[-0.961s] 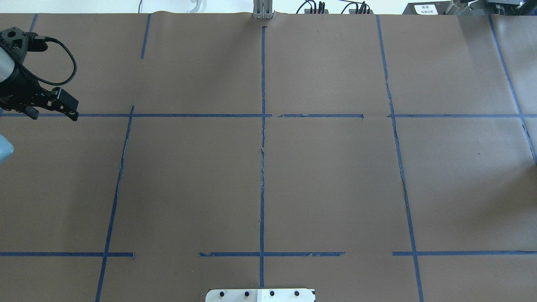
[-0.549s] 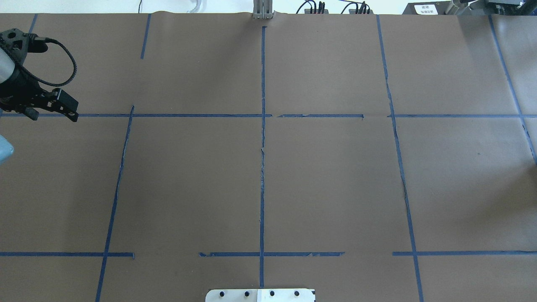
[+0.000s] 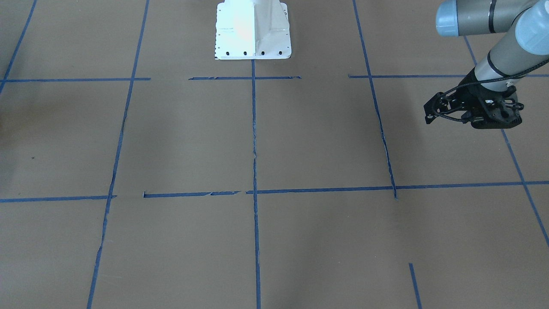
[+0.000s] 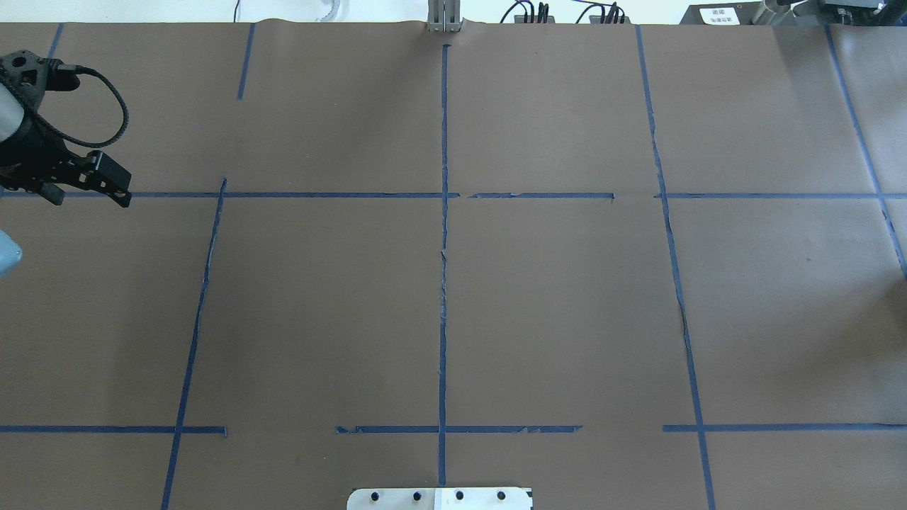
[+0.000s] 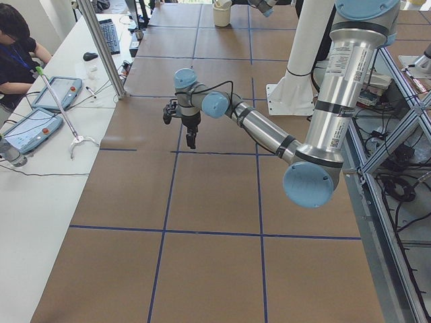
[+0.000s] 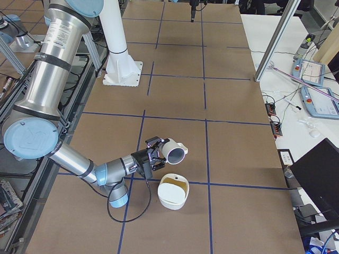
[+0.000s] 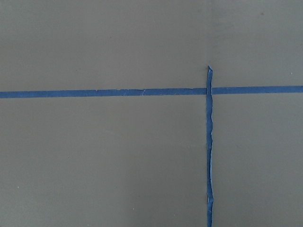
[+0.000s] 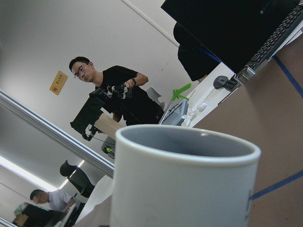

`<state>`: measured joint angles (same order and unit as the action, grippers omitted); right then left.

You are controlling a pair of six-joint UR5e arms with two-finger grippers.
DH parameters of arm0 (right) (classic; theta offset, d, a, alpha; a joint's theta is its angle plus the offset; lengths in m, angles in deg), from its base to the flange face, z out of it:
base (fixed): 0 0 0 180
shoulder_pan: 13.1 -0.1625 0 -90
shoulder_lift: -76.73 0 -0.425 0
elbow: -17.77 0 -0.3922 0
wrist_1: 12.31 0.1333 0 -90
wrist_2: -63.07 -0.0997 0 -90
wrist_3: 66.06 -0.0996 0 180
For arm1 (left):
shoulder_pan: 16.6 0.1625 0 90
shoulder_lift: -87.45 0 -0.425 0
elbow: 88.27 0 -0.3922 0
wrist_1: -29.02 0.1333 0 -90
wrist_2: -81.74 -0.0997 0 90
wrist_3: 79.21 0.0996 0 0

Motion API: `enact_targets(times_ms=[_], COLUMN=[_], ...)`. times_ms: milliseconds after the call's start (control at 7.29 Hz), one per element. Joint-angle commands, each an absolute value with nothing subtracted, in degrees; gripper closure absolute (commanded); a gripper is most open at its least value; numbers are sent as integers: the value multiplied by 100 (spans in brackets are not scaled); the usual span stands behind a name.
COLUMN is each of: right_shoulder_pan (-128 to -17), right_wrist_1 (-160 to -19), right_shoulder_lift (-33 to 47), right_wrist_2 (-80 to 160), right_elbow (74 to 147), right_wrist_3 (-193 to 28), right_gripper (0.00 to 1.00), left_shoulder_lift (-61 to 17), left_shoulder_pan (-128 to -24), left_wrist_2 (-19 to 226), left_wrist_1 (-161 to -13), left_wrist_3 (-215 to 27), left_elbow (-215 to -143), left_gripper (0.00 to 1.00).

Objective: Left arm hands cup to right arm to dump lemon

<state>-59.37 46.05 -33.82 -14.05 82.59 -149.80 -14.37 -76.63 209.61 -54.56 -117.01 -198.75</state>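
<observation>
The cup (image 6: 175,151) is a white mug, held tipped on its side above the table at my right gripper (image 6: 156,154), mouth facing away from the arm. The right wrist view shows the cup (image 8: 184,184) filling the foreground with its grey inside, but no fingers, though that gripper is closed on the cup. Just under the cup stands a white bowl (image 6: 172,192) with a yellowish inside; I cannot make out the lemon on its own. My left gripper (image 4: 39,177) (image 3: 489,119) (image 5: 191,142) hangs empty over the table's far left end, pointing down. Its body hides the fingers.
The brown table cover (image 4: 567,304) carries a grid of blue tape lines. The robot's white base (image 3: 253,30) stands at mid-table. A side bench holds tablets (image 5: 57,93) with a seated person (image 5: 17,50) beside it. A dark monitor (image 6: 318,174) stands off the table's end.
The left gripper has stayed in place near the left edge of the overhead view. Nothing there has changed.
</observation>
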Motion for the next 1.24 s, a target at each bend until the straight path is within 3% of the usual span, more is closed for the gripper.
enact_targets(times_ms=[0,137,275,824,1098], right_shoulder_pan=[-7504,-8045,-8051,-7368,-6911], right_wrist_1=[3174,2050,1517,-618,-1393], right_shoulder_lift=[-3314,-3322,-3296,-2184,-1376], right_wrist_2=[-3400,-4179,-4195,-4319,-4284], right_elbow=[8830,9661,10035,10592,10610], right_wrist_3=[-13329,-12816,-12454,-11038,-10913], right_gripper=[81,81,81,82,86], left_shoulder_lift=[-1432,-1432,-1432,-1590,-2097], left_shoulder_pan=[-7663,-7663,-7663,-7348,-7066], left_wrist_2=[20962,20971,20971,21006,20971], left_wrist_1=[-5456,-5456,-5456,-5543,-5483], left_wrist_3=[-11736,-11806,-11806,-11806,-11893], left_elbow=[-19875,-19875,-19867,-19893,-19875], left_gripper=[0,0,0,0,0])
